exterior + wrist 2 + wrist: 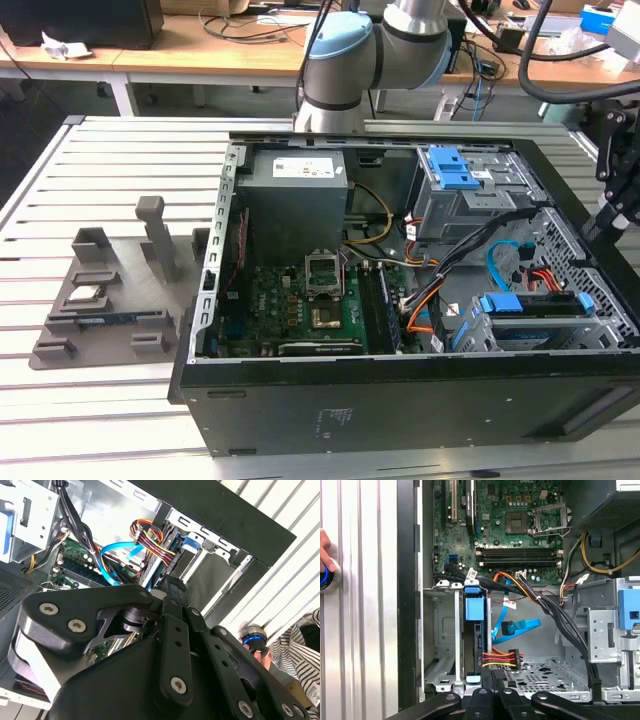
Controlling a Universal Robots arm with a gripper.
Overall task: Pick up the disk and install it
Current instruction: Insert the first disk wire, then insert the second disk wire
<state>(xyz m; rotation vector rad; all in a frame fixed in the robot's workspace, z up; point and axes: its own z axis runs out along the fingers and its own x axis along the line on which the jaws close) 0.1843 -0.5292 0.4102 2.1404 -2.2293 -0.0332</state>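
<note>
The disk (530, 305) sits on edge in the lower drive bay at the exterior view's right end of the open computer case (400, 400), blue rails along its sides. In the first wrist view the disk (473, 635) stands in the metal bay with a blue tab on top. A red, yellow and black power plug (501, 658) lies beside it. My gripper (600, 225) hangs above the case's right wall, a little off the disk. Its fingers (170, 587) are pressed together with nothing between them, and my gripper (492, 680) points at the bay's end.
A grey power-supply box (295, 195) and a blue-latched drive cage (455, 175) fill the case's far side, above the motherboard (300, 305). Blue and black cables (520, 627) cross near the bay. A grey fixture (110, 300) lies at the exterior view's left. A hand (323, 550) rests on a blue-lit button.
</note>
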